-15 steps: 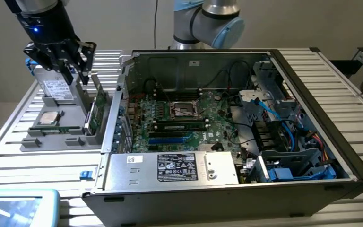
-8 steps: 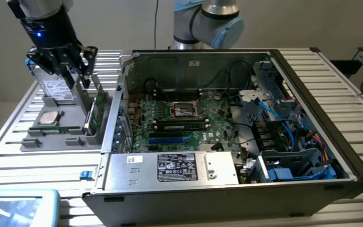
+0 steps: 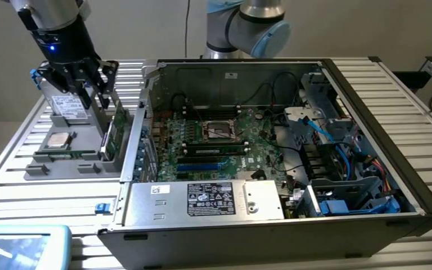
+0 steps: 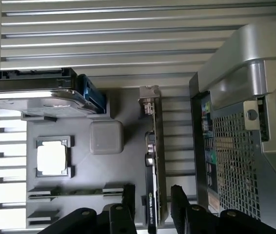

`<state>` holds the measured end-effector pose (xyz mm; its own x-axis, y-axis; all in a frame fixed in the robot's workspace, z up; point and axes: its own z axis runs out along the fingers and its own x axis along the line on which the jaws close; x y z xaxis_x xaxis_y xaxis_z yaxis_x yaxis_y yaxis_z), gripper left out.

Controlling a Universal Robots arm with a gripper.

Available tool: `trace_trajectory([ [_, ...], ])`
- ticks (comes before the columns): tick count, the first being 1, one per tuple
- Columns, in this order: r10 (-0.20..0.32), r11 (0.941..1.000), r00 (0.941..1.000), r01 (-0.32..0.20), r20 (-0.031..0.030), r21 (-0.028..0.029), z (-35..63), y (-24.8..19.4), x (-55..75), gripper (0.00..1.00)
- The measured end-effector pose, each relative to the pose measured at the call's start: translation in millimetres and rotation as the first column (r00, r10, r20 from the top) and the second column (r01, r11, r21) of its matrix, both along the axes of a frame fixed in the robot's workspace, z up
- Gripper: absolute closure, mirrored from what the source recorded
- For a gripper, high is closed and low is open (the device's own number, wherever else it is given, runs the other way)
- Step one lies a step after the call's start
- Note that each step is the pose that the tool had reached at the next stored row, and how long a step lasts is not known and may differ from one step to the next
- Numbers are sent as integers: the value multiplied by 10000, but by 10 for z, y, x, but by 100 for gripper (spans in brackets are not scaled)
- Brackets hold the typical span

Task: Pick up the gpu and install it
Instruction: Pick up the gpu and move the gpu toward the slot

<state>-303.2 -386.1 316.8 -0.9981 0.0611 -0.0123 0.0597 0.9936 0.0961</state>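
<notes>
Misalignment is our main worry: the gripper (image 4: pixel 152 207) hangs part open, one finger on each side of the gpu (image 4: pixel 153 146), neither clearly touching it. The card stands on edge in a slot of the grey moulded tray (image 4: pixel 106 105), just beside the computer case (image 4: pixel 230 161). We judge that a skewed closing could press the black cooler unevenly, tilt the thin green board in its slot, or scrape its silver bracket against the case's perforated steel wall. The tray looks like matte plastic; the surface (image 4: pixel 128 39) is ribbed metal slats.
</notes>
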Motion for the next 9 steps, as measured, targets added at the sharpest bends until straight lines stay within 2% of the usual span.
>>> trace_trajectory([
  [9,16,10000,10000,-16,-17,-10,-157,-2,-7,56],
])
